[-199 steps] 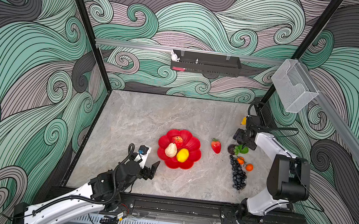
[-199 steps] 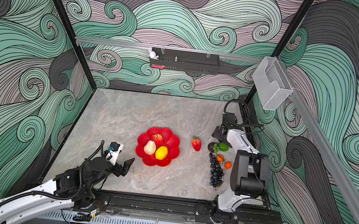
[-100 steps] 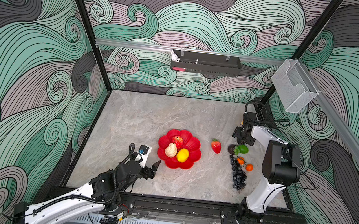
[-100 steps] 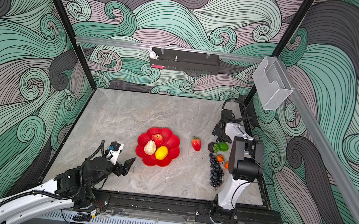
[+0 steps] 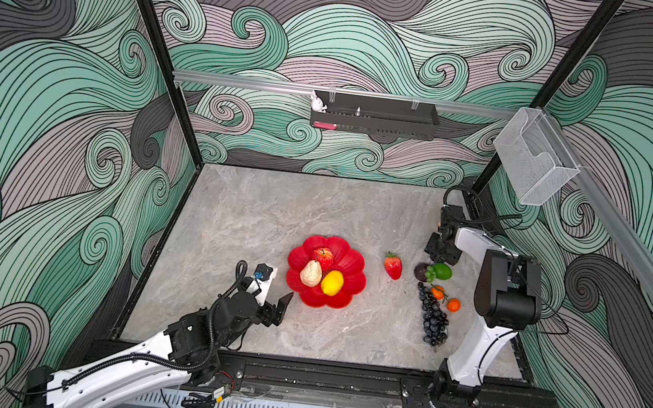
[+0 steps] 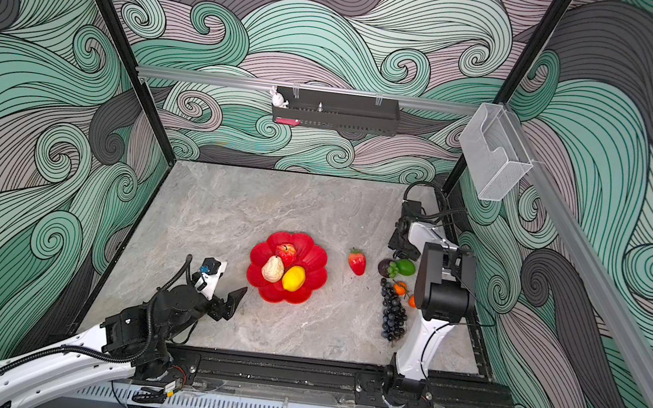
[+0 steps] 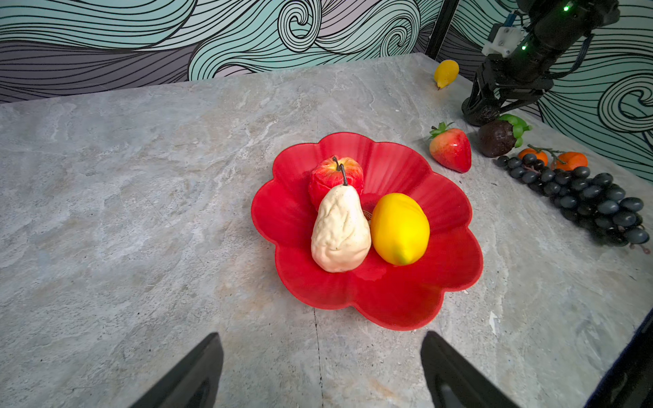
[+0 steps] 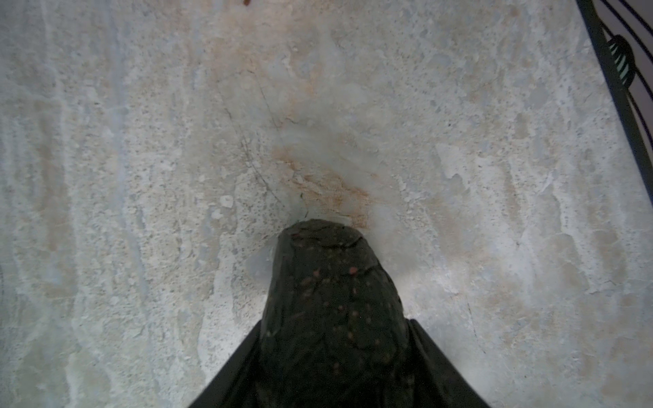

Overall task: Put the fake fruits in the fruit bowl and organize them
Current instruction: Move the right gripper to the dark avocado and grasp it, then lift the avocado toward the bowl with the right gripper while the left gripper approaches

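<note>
Marble tabletop [image 5: 256,214], front to back: the left gripper [image 7: 319,339] sits nearest, jaws spread wide and empty, just short of the fruit bowl [image 5: 356,258], which holds the pear [image 5: 311,273], lemon [image 5: 332,282] and apple [image 5: 323,257]. Further back on the right, the right gripper [image 5: 440,253] has its jaws snug on both flanks of the dark avocado [image 8: 328,275], whose long axis pokes out past the jaw tips. From there the bowl lies leftward and slightly nearer, with the strawberry [image 5: 393,266] in between, so I'd carry it high.
</note>
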`<state>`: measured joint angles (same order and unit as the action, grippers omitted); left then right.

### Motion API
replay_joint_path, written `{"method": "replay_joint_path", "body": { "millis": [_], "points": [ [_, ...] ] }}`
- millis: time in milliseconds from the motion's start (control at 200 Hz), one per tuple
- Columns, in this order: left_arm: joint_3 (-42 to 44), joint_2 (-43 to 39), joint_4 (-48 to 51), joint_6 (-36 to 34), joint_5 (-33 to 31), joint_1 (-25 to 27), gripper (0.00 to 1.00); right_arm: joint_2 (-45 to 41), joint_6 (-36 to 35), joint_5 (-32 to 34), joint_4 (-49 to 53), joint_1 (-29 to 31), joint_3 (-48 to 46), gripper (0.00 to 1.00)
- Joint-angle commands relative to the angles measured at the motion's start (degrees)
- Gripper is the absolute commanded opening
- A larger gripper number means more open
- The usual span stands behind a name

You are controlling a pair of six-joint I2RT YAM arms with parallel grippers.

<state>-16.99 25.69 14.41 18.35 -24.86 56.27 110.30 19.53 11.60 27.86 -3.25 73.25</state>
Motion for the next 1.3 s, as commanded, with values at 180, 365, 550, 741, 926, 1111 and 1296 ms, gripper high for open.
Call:
{"method": "replay_joint_path", "body": {
  "millis": [180, 365, 550, 741, 926, 1111, 1296],
  "points": [
    [-0.32, 2.42, -2.76, -1.35, 0.80, -0.37, 0.90, -4.84, 0.38, -2.29, -1.04, -0.27, -1.09, 0.54],
    [-0.32, 3.64, -3.84, -1.72, 2.32, -0.37, 0.90, -13.71, 3.35, -8.90, -5.90, -0.27, -5.49, 0.55],
    [-0.06, 5.00, -5.74, -2.36, 4.46, -0.37, 0.90, -22.15, 8.95, -19.66, -10.59, -0.20, -11.18, 0.55],
    [-0.43, 5.51, -9.15, -1.04, 6.68, -0.37, 0.90, -31.29, 14.63, -33.81, -17.94, 0.79, -20.43, 0.55],
    [-5.30, 8.42, -10.45, 1.38, 9.53, -0.43, 0.92, -40.02, 16.76, -41.99, -22.59, 5.58, -28.10, 0.56],
    [-8.54, 14.40, -14.38, 1.51, 15.10, -0.37, 0.92, -47.79, 18.94, -47.71, -28.68, 11.44, -34.24, 0.56],
    [-13.82, 19.21, -12.70, 1.85, 18.10, -0.39, 0.92, -55.10, 16.24, -47.90, -31.42, 17.28, -38.98, 0.56]
  ]
}}
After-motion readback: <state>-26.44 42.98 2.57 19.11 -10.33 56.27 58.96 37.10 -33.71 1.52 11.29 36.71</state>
